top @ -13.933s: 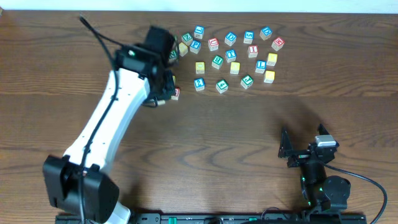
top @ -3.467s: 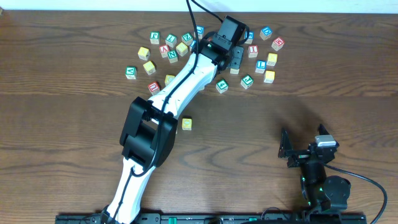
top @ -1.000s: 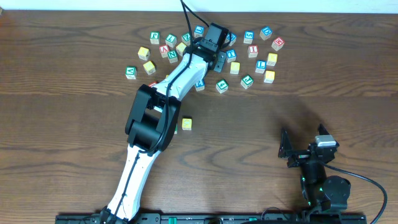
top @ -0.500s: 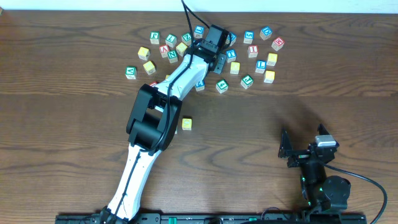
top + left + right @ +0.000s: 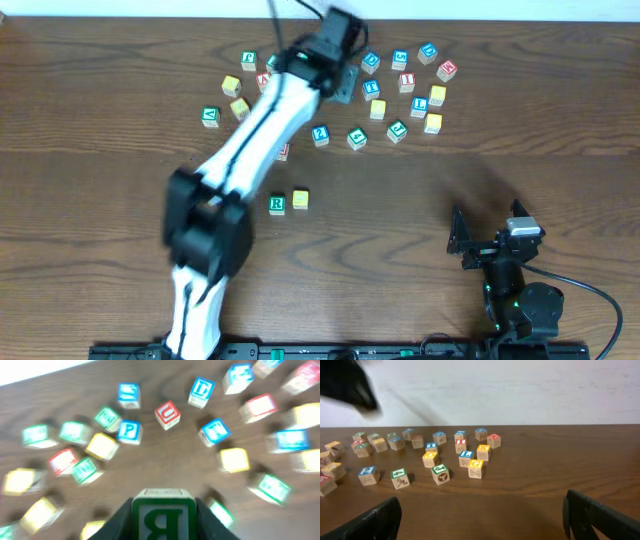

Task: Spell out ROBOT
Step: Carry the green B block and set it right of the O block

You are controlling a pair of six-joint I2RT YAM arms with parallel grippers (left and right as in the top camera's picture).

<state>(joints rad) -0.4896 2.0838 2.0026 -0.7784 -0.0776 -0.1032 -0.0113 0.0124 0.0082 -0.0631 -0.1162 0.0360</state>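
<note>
My left gripper (image 5: pixel 344 84) hovers over the scattered letter blocks (image 5: pixel 400 90) at the back of the table, blurred by motion. In the left wrist view it (image 5: pixel 163 522) is shut on a green-edged block (image 5: pixel 163 515) whose green letter is cut off by the frame edge; it looks like a B. A green R block (image 5: pixel 277 203) and a yellow block (image 5: pixel 300 199) sit side by side in the middle of the table. My right gripper (image 5: pixel 470 245) is open and empty at the front right, and the right wrist view (image 5: pixel 485 520) shows bare wood between its fingers.
Loose blocks lie below the left gripper, among them a red U (image 5: pixel 167 414), a blue D (image 5: pixel 201 391) and a blue P (image 5: pixel 129 431). More blocks spread left to a green one (image 5: pixel 210 116). The right wrist view shows the group far off (image 5: pixel 440 455).
The left arm has swung toward the back of the table, blurred in motion, with the green-edged block in its jaws. The green R block beside the yellow one is now uncovered. The right arm has not moved.
</note>
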